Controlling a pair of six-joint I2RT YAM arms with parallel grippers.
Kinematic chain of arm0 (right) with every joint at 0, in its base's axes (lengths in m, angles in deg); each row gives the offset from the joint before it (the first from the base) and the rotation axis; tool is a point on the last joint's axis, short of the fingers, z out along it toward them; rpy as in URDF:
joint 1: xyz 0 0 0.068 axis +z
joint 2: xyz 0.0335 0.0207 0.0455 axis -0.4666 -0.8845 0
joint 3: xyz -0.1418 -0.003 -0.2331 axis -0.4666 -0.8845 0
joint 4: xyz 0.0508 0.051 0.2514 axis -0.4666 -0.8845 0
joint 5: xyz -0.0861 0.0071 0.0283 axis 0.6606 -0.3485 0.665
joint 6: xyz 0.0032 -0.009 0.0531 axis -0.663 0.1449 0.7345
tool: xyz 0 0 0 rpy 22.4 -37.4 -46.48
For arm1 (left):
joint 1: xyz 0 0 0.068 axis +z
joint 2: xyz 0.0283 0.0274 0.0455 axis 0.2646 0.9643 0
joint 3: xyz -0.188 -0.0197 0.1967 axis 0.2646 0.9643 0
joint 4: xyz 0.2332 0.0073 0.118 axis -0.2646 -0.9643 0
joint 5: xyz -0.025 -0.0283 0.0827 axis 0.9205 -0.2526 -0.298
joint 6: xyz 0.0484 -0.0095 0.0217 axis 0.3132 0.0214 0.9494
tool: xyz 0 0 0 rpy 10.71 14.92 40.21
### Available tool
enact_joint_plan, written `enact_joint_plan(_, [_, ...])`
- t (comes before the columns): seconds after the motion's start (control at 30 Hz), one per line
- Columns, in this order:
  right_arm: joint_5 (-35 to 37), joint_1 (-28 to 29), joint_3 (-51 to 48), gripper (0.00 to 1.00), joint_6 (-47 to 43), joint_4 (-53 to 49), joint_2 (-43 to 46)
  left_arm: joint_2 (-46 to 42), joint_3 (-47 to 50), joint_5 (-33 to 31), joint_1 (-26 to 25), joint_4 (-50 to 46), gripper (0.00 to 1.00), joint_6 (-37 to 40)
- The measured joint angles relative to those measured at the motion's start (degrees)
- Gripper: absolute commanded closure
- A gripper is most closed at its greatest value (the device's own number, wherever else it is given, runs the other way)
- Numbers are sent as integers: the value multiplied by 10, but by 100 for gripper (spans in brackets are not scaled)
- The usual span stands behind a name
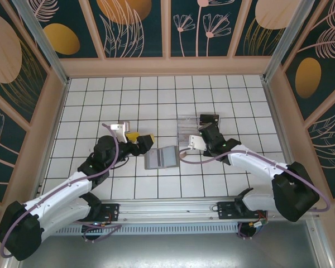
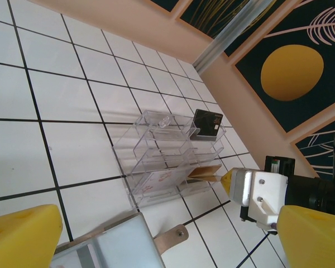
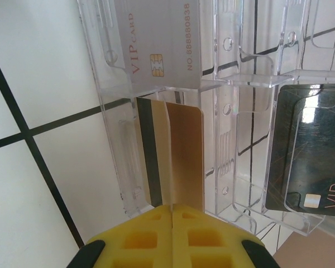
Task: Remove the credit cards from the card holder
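Right fingers [image 3: 151,240] pinch the edge of a thin tan-gold, dark-striped credit card [image 3: 184,151] just ahead of them, while left fingers [image 2: 22,237] gape wide beside the flat grey bifold card holder [image 2: 117,243].

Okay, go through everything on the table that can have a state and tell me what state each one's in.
grey bifold card holder: lying open flat.
tan-gold card: pinched by right gripper, far end inside clear plastic tray.
black card: resting in a tray slot.
silver VIP card: resting in a tray slot.
left gripper: open, empty.
right gripper: shut on the tan-gold card.
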Motion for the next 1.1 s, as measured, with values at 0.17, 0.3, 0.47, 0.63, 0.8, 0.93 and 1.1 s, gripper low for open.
enact_joint_plan(0.17, [-1, -8, -12, 96, 0, 19, -9, 0, 0, 0, 0, 0, 1, 0])
enact_joint_plan(0.3, [-1, -9, -15, 84, 0, 30, -23, 0, 0, 2, 0, 0, 1, 0])
enact_joint_plan(0.47, [3, -10, -15, 71, -2, 44, -36, 0, 0, 6, 0, 2, 1, 0])
enact_joint_plan(0.63, [10, -14, -15, 66, -2, 62, -41, 0, 0, 8, 0, 4, 1, 0])
enact_joint_plan(0.8, [30, -24, -15, 63, -5, 96, -45, 0, 0, 15, 0, 4, 1, 0])
enact_joint_plan(0.93, [42, -32, -15, 61, -5, 118, -46, 0, 0, 15, 0, 4, 1, 0])
enact_joint_plan(1.1, [54, -39, -15, 60, -5, 138, -55, 0, 0, 15, 0, 4, 1, 0])
